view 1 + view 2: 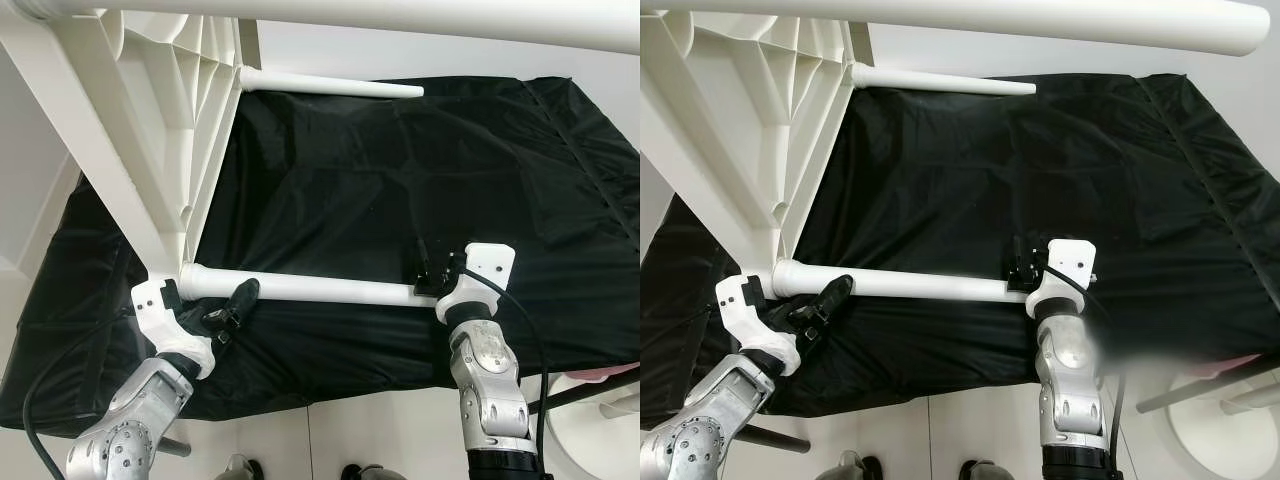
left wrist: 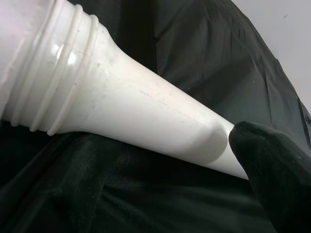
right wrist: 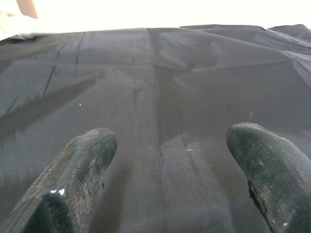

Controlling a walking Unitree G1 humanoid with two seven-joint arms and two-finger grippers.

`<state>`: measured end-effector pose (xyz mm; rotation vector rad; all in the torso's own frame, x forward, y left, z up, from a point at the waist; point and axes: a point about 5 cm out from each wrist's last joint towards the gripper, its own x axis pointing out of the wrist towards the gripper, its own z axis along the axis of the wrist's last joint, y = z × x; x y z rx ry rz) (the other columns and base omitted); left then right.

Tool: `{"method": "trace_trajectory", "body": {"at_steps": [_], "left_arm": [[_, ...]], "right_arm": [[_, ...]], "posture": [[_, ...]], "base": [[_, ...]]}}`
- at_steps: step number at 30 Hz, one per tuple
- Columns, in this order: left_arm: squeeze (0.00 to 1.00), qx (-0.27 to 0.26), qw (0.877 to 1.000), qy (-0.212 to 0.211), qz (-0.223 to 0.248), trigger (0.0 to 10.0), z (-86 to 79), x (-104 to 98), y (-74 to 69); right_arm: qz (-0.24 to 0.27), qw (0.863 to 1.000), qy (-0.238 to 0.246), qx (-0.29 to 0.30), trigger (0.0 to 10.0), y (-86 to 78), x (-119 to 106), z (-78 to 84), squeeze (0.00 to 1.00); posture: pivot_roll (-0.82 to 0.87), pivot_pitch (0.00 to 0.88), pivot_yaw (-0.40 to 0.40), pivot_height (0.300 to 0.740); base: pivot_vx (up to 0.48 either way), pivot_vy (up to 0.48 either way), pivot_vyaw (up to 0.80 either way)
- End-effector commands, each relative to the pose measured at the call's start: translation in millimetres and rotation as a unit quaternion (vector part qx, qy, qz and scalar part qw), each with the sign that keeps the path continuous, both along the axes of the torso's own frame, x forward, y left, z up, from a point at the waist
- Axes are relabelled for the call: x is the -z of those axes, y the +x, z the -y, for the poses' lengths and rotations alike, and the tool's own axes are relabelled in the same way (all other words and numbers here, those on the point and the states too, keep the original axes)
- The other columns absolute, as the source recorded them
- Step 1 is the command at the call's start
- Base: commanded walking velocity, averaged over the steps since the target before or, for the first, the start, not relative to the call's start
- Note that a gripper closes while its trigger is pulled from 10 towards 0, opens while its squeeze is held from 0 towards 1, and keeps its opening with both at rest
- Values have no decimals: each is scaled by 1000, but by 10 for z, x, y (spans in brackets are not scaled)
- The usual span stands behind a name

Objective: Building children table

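Right gripper [image 3: 165,160] jaws spread over the black cloth [image 1: 420,170]; left gripper [image 1: 235,300] jaws pinching the near table leg [image 1: 300,287] by its base. Overturned white children table [image 1: 140,110] stands on edge at the cloth's left side, legs sticking out across it.

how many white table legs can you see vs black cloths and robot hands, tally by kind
white table legs: 3, top leg, far leg, near leg
white tabletop: 1, tabletop
black cloth: 1, cloth
robot hands: 2, left hand at the near leg's base, right hand at its tip
total: 7
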<state>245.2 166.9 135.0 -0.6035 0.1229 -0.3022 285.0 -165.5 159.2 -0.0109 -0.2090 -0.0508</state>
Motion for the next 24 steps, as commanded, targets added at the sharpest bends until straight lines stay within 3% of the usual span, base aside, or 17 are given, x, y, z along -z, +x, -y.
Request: {"method": "trace_trajectory", "body": {"at_steps": [1,24], "left_arm": [[0,156,930,170,286,10000,317,-1097,-546],[0,156,925,197,286,10000,301,-1094,-580]], "right_arm": [[-4,1000,-4,-7,10000,7,27,-19,0],[-4,999,-9,-36,10000,81,61,-91,0]], "posture": [[71,160,14,740],[82,139,4,740]], "base": [[0,0,0],[0,0,0]]}}
